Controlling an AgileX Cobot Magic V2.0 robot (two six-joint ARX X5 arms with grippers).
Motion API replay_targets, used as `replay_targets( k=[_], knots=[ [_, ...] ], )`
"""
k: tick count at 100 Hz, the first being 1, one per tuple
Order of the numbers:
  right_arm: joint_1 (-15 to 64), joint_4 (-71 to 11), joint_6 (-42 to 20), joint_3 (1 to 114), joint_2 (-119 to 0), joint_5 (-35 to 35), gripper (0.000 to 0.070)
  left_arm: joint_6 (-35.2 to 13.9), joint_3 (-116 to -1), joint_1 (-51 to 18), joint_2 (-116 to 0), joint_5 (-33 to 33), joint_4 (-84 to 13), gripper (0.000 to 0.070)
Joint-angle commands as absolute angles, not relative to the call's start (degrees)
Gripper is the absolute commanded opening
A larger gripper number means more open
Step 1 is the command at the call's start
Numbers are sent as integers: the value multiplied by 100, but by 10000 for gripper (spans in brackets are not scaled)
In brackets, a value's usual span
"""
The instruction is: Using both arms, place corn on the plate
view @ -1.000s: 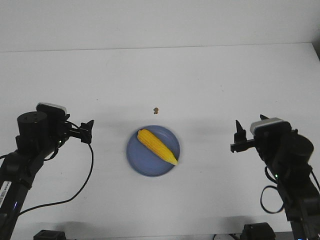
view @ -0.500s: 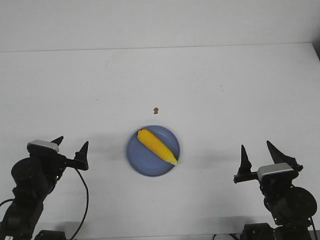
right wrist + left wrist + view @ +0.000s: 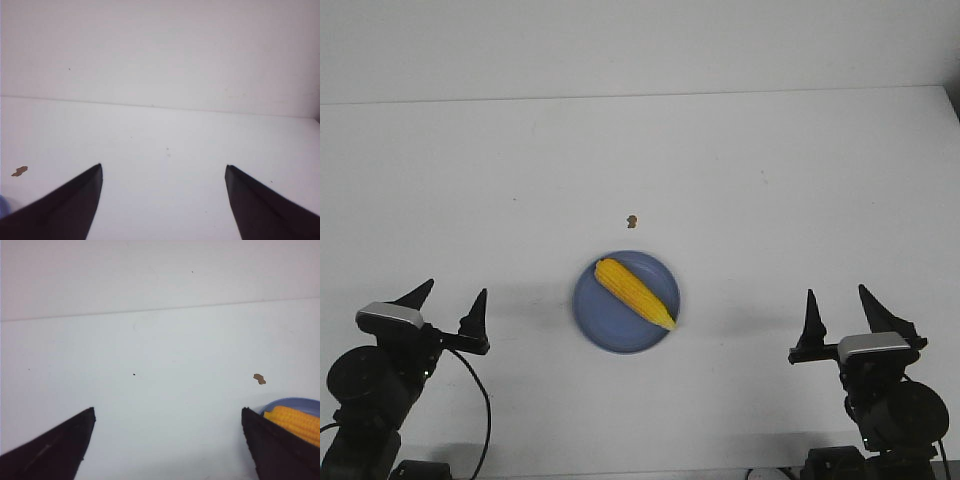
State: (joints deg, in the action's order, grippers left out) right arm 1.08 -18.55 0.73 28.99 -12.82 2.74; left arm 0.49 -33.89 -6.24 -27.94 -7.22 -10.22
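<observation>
**Corn on plate, both grippers released**

Both arms have drawn lower toward the near edge. Front view: one bumpy yellow corn [image 3: 635,293] lies diagonally on one round blue plate [image 3: 595,320], mid-table; left gripper [image 3: 447,303] and right gripper [image 3: 847,309] spread, empty, well apart from it.

Left wrist view: plate rim, brown speck [image 3: 259,378] visible.

Right wrist view: bare white table [image 3: 165,150].

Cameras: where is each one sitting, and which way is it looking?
Front view: high up, facing forward over the table; shows the corn on the plate, the left gripper and right gripper, both open.
Left wrist view: on the left arm, looking out between its fingers at table, speck and the plate's edge with corn.
Right wrist view: on the right arm, between its fingers, sees table and speck.
All three share the speck; the front and left wrist views share the corn.
</observation>
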Motion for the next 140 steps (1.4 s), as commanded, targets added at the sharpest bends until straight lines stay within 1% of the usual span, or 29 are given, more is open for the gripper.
replay_targets(
  k=[1,7,8,10,11,15,19,25,28,30,32,70,140],
  knots=[
    [106,-1798,-1,2952,-1275,255,485,16,-3409,-628,-2762,-709,-934,582],
    [106,-1802,-3,2952,-1275,255,377,19,-3409,-628,-2757,-707,-932,575],
    [106,-1802,-3,2954,-1275,255,345,19,-3409,-628,-2755,-705,-934,570],
    [106,-1802,-3,2954,-1275,255,314,23,-3409,-628,-2751,-705,-934,553],
    [106,-1802,-1,2954,-1275,252,281,25,-3409,-628,-2749,-705,-937,535],
    [104,-1800,-1,2954,-1275,250,210,32,-3409,-628,-2749,-705,-937,437],
    [106,-1798,-1,2954,-1275,226,132,30,-3409,-628,-2749,-707,-937,307],
    [106,-1800,-3,2954,-1275,139,64,32,-3409,-628,-2749,-707,-937,115],
    [106,-1802,-3,2954,-1275,123,36,32,-3409,-628,-2749,-707,-937,39],
    [104,-1802,-3,2954,-1275,123,22,30,-3409,-628,-2749,-707,-937,0],
    [106,-1800,-5,2954,-1275,123,14,30,-3409,-628,-2749,-707,-937,0],
    [106,-1800,-3,2954,-1275,126,15,34,-3409,-628,-2727,-707,-932,13],
    [106,-1800,-3,2954,-1275,126,15,36,-3409,-628,-2714,-707,-930,13]
  ],
)
